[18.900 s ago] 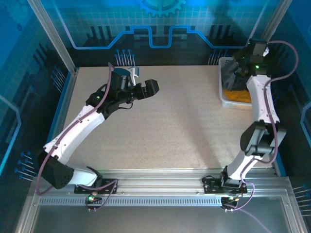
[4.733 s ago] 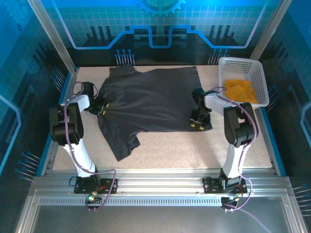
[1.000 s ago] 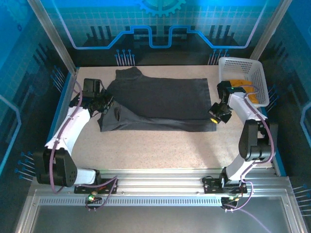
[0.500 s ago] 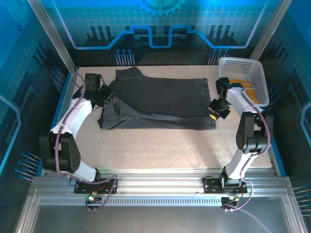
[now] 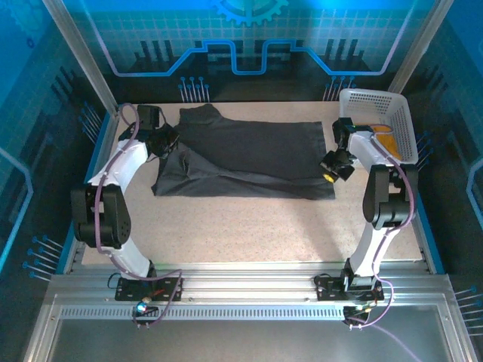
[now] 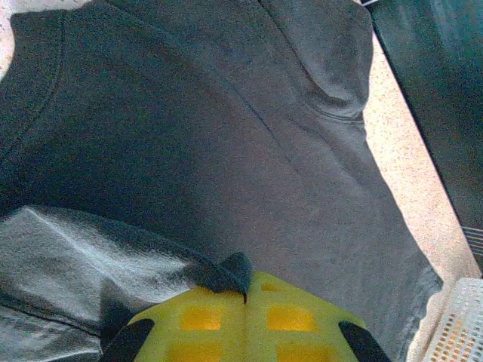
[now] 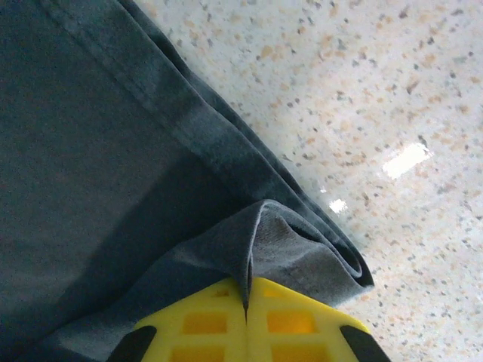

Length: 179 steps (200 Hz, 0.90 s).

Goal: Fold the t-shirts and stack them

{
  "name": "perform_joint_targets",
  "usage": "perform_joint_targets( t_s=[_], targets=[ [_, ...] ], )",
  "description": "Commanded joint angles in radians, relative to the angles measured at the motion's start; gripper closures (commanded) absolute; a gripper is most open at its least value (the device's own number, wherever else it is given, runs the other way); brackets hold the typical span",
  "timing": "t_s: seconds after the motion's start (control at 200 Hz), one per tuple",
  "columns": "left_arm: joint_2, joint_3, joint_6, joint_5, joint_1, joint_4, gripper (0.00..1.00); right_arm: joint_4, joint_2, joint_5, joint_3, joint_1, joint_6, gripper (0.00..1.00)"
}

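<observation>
The left gripper (image 6: 245, 283) has its two yellow pads pressed together, and a little fold of the dark grey t-shirt (image 5: 249, 154) is pinched between them. In the left wrist view the cloth pokes up right at the tips. The rest of the shirt spreads out ahead of the gripper, with a sleeve lying far ahead and to the right. From above, this gripper sits at the shirt's left end, near the far left corner of the table (image 5: 264, 226).

The right gripper (image 7: 246, 290) is squeezed tight on the same shirt. Its pads meet on a small bunched-up corner of cloth (you can see the hem curl over just ahead of the tips). To the left of that gripper lies flat dark cloth, and to its right is bare speckled table. From above, it holds the shirt's right end, close to the near corner.

The grey shirt lies stretched between the two grippers as a wide shape. A long crease runs across it from one gripper toward the other. A bit of the shirt sticks out at the far edge, not far from the left gripper.

Just past the right gripper, on its right side, stands the white basket (image 5: 373, 98). The orange-yellow t-shirt (image 5: 383, 139) lies inside it, partly hidden behind the right arm.
</observation>
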Motion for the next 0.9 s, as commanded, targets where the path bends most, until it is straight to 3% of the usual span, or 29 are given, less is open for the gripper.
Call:
perform_joint_targets(
  t_s=[0.0,0.17,0.21,0.26,0.29,0.38,0.47,0.55,0.67,0.785,0.89],
  targets=[
    [0.038,0.043,0.044,0.0,0.016,0.0,1.0,-0.001,0.043,-0.007,0.037,-0.009,-0.02,1.0],
    [0.102,0.078,0.088,0.009,0.027,0.018,1.0,-0.011,0.092,-0.001,0.087,-0.012,-0.049,1.0],
    [0.12,0.1,0.099,0.011,0.027,0.003,0.91,-0.012,0.103,-0.003,0.099,-0.012,-0.062,1.0],
    [0.132,0.131,0.11,-0.001,0.026,-0.04,0.62,-0.017,0.113,-0.005,0.118,-0.012,-0.084,0.82],
    [0.128,0.141,0.112,-0.021,0.025,-0.068,0.53,-0.02,0.112,-0.004,0.126,-0.012,-0.099,0.72],
    [0.062,0.095,0.1,-0.065,0.025,-0.102,0.5,-0.013,0.071,0.013,0.127,-0.006,-0.144,0.52],
    [-0.056,-0.029,0.065,-0.094,0.025,-0.113,0.53,-0.016,0.004,0.029,0.094,0.001,-0.182,0.44],
    [-0.157,-0.177,0.023,-0.074,0.025,-0.086,0.58,-0.002,-0.054,0.016,0.023,0.017,-0.194,0.45],
    [-0.199,-0.33,-0.023,-0.035,0.032,-0.069,0.71,0.033,-0.108,0.006,-0.083,0.072,-0.191,0.59],
    [-0.149,-0.38,-0.07,-0.001,0.057,-0.014,0.83,0.066,-0.088,0.005,-0.13,0.109,-0.172,0.77],
    [-0.052,-0.344,-0.069,-0.008,0.073,0.005,0.86,0.074,-0.028,0.03,-0.12,0.111,-0.177,0.8]
  ],
)
